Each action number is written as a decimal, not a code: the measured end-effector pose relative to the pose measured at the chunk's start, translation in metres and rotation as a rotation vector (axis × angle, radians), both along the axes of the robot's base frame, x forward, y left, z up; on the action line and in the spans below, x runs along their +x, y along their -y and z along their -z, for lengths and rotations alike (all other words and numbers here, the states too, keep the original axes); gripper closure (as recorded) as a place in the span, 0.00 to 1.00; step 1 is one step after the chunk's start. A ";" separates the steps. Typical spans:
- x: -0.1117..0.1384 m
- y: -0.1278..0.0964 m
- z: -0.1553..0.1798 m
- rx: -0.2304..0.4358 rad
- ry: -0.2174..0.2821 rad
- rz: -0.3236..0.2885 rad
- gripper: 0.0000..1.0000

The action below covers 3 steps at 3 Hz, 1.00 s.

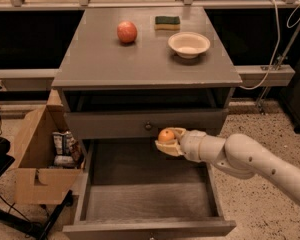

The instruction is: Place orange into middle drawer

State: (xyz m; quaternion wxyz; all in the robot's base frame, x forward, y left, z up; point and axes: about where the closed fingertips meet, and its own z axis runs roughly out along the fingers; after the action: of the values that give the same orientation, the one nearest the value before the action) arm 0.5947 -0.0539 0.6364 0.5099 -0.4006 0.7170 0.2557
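Note:
The orange (166,135) is small, round and bright orange, and it sits between the fingers of my gripper (168,141). The gripper is shut on it and reaches in from the right on a white arm. It hangs over the back part of the open middle drawer (145,200), just below the closed grey drawer front with a dark round knob (148,126). The middle drawer is pulled out wide and shows a bare grey wood-grain floor.
On the cabinet top (105,61) lie a reddish apple (126,32), a green sponge (167,22) and a white bowl (189,44). An open cardboard box (37,159) with packets stands left of the cabinet. A white cable (275,44) hangs at the right.

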 end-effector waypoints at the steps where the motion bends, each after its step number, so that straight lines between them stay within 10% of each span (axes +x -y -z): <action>1: -0.005 0.002 0.062 0.068 -0.066 0.003 1.00; 3: 0.004 0.000 0.109 0.088 -0.126 -0.029 1.00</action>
State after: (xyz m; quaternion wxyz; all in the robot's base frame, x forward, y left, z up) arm 0.5988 -0.0540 0.5276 0.4771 -0.3711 0.7299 0.3192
